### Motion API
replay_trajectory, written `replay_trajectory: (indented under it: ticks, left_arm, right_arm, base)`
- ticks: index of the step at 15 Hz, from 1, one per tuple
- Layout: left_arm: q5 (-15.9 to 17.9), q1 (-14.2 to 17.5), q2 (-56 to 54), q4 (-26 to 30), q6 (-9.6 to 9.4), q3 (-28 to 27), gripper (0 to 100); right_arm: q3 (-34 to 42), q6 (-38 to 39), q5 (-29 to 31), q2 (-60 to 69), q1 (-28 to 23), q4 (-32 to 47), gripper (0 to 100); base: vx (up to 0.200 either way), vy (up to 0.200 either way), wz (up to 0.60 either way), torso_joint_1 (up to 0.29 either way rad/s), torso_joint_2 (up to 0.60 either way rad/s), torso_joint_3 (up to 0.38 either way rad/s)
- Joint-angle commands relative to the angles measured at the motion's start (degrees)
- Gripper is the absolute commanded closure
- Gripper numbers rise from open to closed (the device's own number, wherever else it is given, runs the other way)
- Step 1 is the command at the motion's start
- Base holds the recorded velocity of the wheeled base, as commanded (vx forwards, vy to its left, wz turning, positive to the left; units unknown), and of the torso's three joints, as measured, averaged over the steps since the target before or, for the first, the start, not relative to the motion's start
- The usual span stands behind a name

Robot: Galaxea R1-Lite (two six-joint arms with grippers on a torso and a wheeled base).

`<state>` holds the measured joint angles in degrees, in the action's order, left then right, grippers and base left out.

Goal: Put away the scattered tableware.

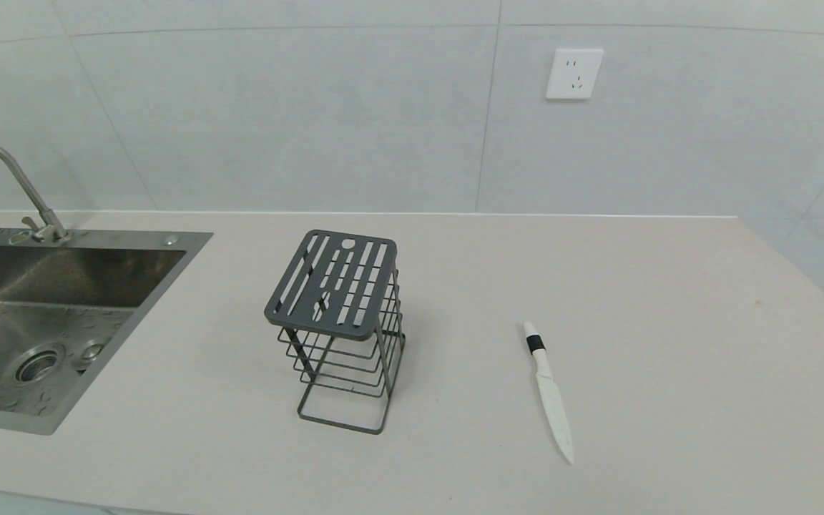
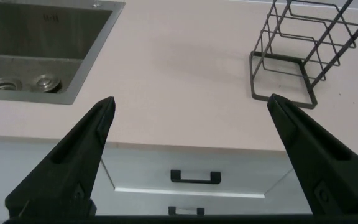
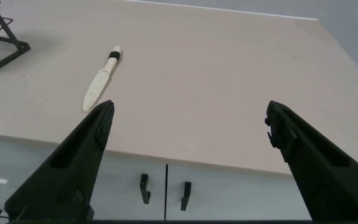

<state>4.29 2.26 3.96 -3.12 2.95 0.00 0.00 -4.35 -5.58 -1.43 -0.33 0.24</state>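
On the counter point(image 1: 669, 322): one rack, one loose knife.
At the far left the sink point(image 1: 124, 335) is set into the counter; my left gripper point(image 2: 190, 99) hangs wide open and empty off the front edge, well short of the rack; the dark wire knife rack point(image 1: 333, 286) stands upright mid-counter; well apart to its right the white knife point(image 1: 548, 390) lies flat, tip toward the near edge; my right gripper point(image 3: 189, 104) is likewise spread open, holding nothing.
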Motion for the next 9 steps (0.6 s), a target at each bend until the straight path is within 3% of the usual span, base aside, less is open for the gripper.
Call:
replay_trajectory:
  ticks: [1,3,9]
  left_arm:
    - [-0.1,0.0,0.1,0.0,0.04,0.0,0]
    - [-0.1,0.0,0.1,0.0,0.04,0.0,0]
    - [0.1,0.0,0.1,0.1,-1.19,0.0,0]
  right_arm:
    - [0.0,0.0,0.0,0.2,0.2,0.0,0]
    - [0.0,0.0,0.0,-0.1,0.0,0.0,0]
    - [-0.1,0.6,0.0,0.0,-0.1,0.0,0]
  base:
    - [0.0,0.0,0.0,0.066,-0.02,0.051]
    - [0.0,0.0,0.0,0.0,0.0,0.0]
    - [0.0,0.0,0.0,0.128,-0.28,-0.148]
